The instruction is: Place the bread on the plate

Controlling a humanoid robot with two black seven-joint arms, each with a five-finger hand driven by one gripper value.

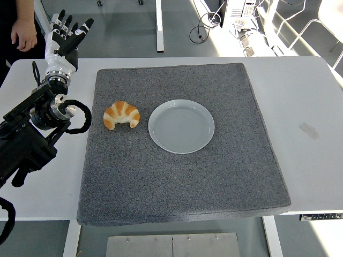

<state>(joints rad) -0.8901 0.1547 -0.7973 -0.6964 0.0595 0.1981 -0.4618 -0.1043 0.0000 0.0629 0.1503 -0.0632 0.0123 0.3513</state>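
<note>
You are looking down on a white tabletop (pixel 313 96) in a workshop with a grey floor, white table legs and loose cables beyond the far edge. A large dark grey mat (pixel 182 176) covers most of the surface, and a small strip of tape (pixel 309 130) sits on the bare white to its right.

Your left hand (pixel 63 36) is raised over the far left corner, off the mat — its fingers (pixel 68 24) are spread and pointing away from you, holding nothing and touching nothing. The black forearm behind it runs back to the left edge of the picture. Your right arm does not show.

The bread (pixel 121 114), a golden croissant with its two tips curving toward you, lies on the mat nearer to you than the hand and off to its right, well apart from the fingers. Just beyond the bread, farther right from the hand, the pale round plate (pixel 181 126) rests flat on the mat — close beside the croissant but not touching it, with nothing on it.

A person stands past the far left corner, their hand (pixel 23 35) hanging just left of yours.
</note>
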